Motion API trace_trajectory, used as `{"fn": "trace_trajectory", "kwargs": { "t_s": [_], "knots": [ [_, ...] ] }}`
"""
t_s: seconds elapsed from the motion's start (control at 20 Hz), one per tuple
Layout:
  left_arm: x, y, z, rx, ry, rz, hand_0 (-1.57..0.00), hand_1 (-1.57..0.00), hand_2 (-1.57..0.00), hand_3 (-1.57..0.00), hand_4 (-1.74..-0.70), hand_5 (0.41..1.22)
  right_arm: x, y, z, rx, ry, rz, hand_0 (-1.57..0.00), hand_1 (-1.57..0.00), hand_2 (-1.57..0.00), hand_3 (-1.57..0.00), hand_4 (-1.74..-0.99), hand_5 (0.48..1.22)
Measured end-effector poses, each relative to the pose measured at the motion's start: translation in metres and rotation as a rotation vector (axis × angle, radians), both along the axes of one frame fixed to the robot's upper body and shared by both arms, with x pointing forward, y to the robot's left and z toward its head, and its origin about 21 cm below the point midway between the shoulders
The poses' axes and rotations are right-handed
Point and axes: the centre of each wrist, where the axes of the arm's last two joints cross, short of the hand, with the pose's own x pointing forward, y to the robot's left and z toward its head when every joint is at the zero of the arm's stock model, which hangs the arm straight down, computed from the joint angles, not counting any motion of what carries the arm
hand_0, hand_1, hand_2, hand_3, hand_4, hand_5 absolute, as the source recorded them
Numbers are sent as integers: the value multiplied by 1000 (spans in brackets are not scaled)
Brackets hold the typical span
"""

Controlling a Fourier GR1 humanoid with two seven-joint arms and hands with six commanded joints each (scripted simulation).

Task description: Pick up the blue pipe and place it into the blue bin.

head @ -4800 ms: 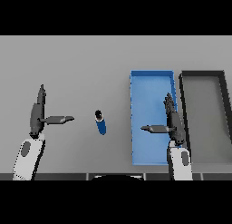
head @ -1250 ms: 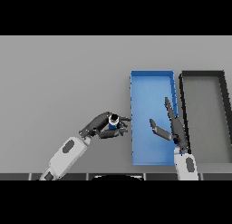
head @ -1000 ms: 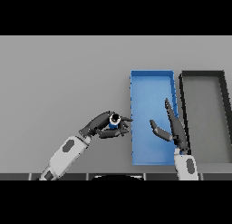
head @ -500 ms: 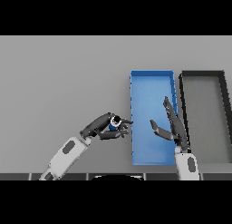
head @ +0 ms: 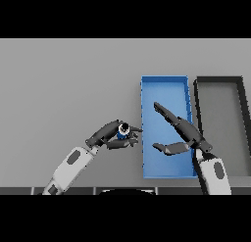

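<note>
A grey table (head: 63, 79) seen from above, with two robot arms reaching in from the near edge. The left hand (head: 112, 135) has its fingers and thumb curled around a short blue pipe (head: 122, 132), gripping it. The pipe's dark open end faces up toward the viewer, and only a small part of its blue body shows between the fingers. The pipe sits at the tips of this hand, on the side nearest the bins.

Just beyond those fingertips, close to them, is the left wall of a long blue bin (head: 165, 84), an open rectangular tray running away from the robot. The pipe is outside the bin, beside that wall.

The right hand (head: 180, 131) hangs over the blue bin with fingers straight and spread from the thumb, holding nothing. Its fingers point away and toward the left hand; the thumb points sideways toward the pipe.

To the outer side of the right hand, beside the blue bin, lies a dark grey bin (head: 220, 81) of similar shape.
</note>
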Motion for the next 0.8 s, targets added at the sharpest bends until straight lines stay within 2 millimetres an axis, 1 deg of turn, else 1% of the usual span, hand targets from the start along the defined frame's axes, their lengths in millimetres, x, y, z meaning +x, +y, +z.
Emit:
{"fn": "trace_trajectory", "kwargs": {
  "t_s": [0.05, 0.1, 0.15, 0.2, 0.25, 0.35, 0.4, 0.45, 0.5, 0.55, 0.6, 0.65, 0.7, 0.75, 0.8],
  "knots": [
    [0, -2, 2, 4, 3, 2, -1571, -1571, -1571, -1438, -1732, 1221, 0, 5, 4, -10, 2, 44, 1, 1, 1, 1, -1301, 520],
    [-1, -6, -2, 18, 7, -2, -1571, -1571, -1571, -1437, -1732, 1221, 2, 12, 16, -27, -11, 78, 1, 1, 1, 1, -1297, 522],
    [-2, -3, -2, 18, -6, 5, -1571, -1571, -1571, -1436, -1732, 1221, 1, 17, 18, -44, -15, 109, 1, 1, 1, 1, -1295, 522],
    [-3, -2, -2, 19, -12, -4, -1571, -1571, -1571, -1435, -1732, 1221, 4, 22, 26, -52, -30, 132, 1, 1, 1, 1, -1297, 526],
    [-3, -3, -2, 22, -12, -6, -1571, -1571, -1571, -1436, -1732, 1221, 5, 29, 30, -70, -33, 172, 1, 1, 1, 1, -1300, 529],
    [-3, -5, -1, 11, -5, -12, -1571, -1571, -1571, -1437, -1732, 1221, 14, 41, 41, -102, -58, 221, 1, 1, 1, 1, -1304, 532],
    [-2, -2, -3, 15, 3, -8, -1571, -1571, -1571, -1437, -1732, 1221, 17, 44, 46, -111, -75, 244, 1, 1, 1, 1, -1294, 532],
    [1, -1, 1, 10, -4, -1, -1571, -1571, -1571, -1441, -1731, 1221, 18, 52, 45, -122, -69, 274, 1, 1, 1, 1, -1282, 530],
    [1, -4, 2, 5, -3, -10, -1571, -1571, -1571, -1452, -1729, 1221, 22, 55, 46, -142, -67, 297, 1, 1, 1, 1, -1270, 530],
    [2, 0, -3, 12, -3, -17, -1571, -1571, -1571, -1469, -1730, 1221, 22, 60, 48, -146, -77, 324, 1, 1, 1, 1, -1260, 531],
    [3, -1, -4, 2, -3, -23, -1571, -1571, -1571, -1484, -1731, 1221, 26, 69, 50, -146, -78, 346, 1, 1, 1, 1, -1251, 535],
    [3, -3, -3, -16, -3, -31, -1571, -1571, -1571, -1494, -1732, 1221, 31, 76, 48, -155, -70, 357, 1, 1, 1, 1, -1241, 532],
    [4, -2, -6, -12, 7, -32, -1571, -1571, -1571, -1504, -1730, 1221, 34, 83, 51, -163, -66, 364, 1, 1, 1, 1, -1233, 528],
    [6, 0, -8, -8, 17, -34, -1571, -1571, -1571, -1511, -1730, 1221, 36, 87, 49, -170, -57, 371, 1, 1, 1, 1, -1226, 520],
    [7, 0, -6, -10, 15, -39, -1571, -1571, -1571, -1517, -1731, 1221, 38, 93, 51, -177, -53, 373, 1, 1, 1, 1, -1225, 515]
  ]
}}
